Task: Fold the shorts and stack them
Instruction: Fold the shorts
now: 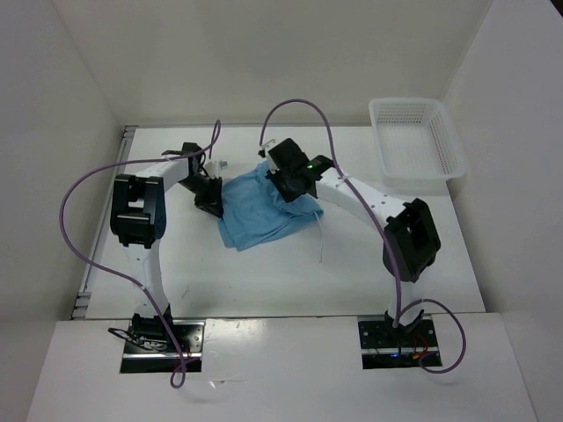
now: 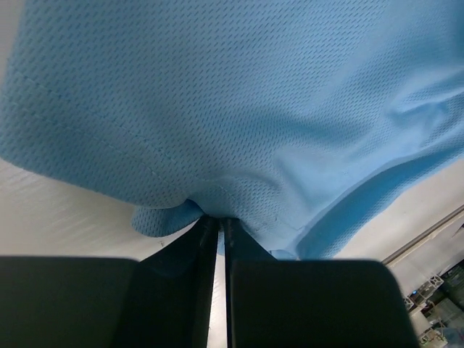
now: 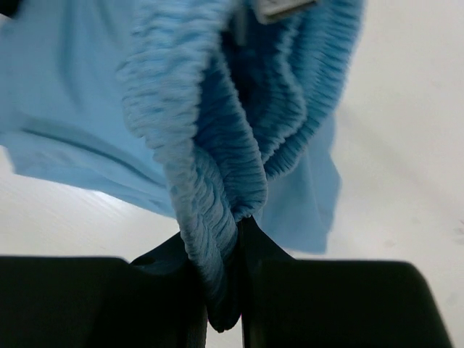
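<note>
Shorts point(image 1: 255, 213) on white table point(image 1: 264, 272) — walls point(image 1: 264, 53) apparently white too.

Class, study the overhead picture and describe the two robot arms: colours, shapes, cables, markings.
The left arm and the right arm each have white tube-like links and bulky black joint housings. A thin purple cable loops beside each arm down to a dark base plate. A small green light glows near the right wrist. The jaws are black and flat-sided. No lettering is readable.
</note>
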Controlling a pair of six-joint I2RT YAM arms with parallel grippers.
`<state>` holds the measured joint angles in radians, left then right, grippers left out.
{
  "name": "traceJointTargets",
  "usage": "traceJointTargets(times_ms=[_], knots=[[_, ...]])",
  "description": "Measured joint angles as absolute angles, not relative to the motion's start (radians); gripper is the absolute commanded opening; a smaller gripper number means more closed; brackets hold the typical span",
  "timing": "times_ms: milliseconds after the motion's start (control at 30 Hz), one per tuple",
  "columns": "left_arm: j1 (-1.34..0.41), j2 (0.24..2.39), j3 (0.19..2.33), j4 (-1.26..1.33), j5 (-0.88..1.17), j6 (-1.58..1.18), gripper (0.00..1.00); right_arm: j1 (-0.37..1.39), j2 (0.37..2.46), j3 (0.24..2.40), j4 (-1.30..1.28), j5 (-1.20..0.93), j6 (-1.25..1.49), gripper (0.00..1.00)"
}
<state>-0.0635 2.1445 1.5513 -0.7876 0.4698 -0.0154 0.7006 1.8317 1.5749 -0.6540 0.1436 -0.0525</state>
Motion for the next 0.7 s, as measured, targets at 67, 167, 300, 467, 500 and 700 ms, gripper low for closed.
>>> traceJointTargets(times_ms=[67, 167, 300, 467, 500, 700], knots=[[-0.064, 2.146, 1.551, -0.783, 0.477, -0.015, 0.08, 0.744, 1.889, 1.633, -0.653, 0.138, -0.027, 0.0], [-0.064, 2.147, 1.551, -0.779, 0.486, -0.015, 0.08, 0.805, 1.962, 1.702, -0.645, 0.114, 0.007, 0.0], [-0.063, 2.149, 1.551, -0.772, 0.498, -0.015, 0.08, 0.864, 2.021, 1.715, -0.641, 0.089, 0.035, 0.18], [-0.049, 2.15, 1.551, -0.762, 0.506, -0.016, 0.2, 0.905, 2.081, 1.737, -0.638, 0.006, 0.045, 0.47], [-0.041, 2.15, 1.551, -0.759, 0.507, -0.016, 0.22, 0.913, 2.086, 1.744, -0.632, -0.008, 0.036, 0.5], [0.079, 2.153, 1.604, -0.756, 0.47, -0.024, 0.38, 0.99, 2.08, 1.813, -0.546, -0.155, -0.029, 0.63]])
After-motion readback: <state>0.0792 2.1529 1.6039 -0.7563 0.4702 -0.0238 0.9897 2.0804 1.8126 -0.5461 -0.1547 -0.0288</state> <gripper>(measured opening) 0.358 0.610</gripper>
